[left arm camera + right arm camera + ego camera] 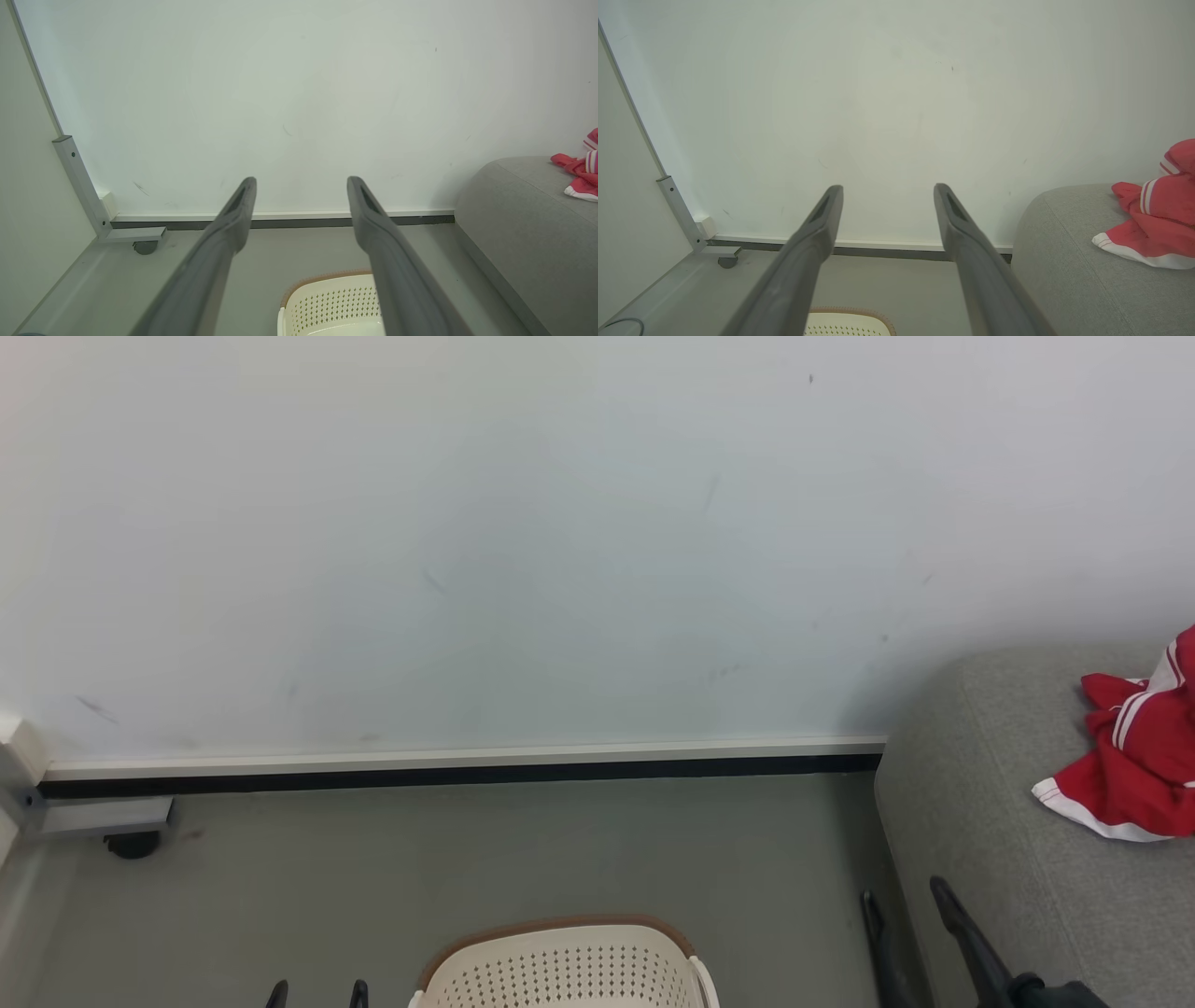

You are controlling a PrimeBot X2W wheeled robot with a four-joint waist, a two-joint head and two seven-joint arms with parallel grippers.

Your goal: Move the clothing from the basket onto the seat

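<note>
Both claws spread wide and empty: left gripper and right gripper either side of the basket at six o'clock. Red clothing lies on the seat at three o'clock, nearer the right arm. The left wrist view peeks deeper into the basket than the head view, with no red in the part shown

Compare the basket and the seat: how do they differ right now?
The basket is cream perforated plastic with a brown rim; the seat is plain grey fabric. The seat is much the larger. Red clothing lies on the seat; the part of the basket in view holds none. Both stand on the grey floor by the white wall.
</note>
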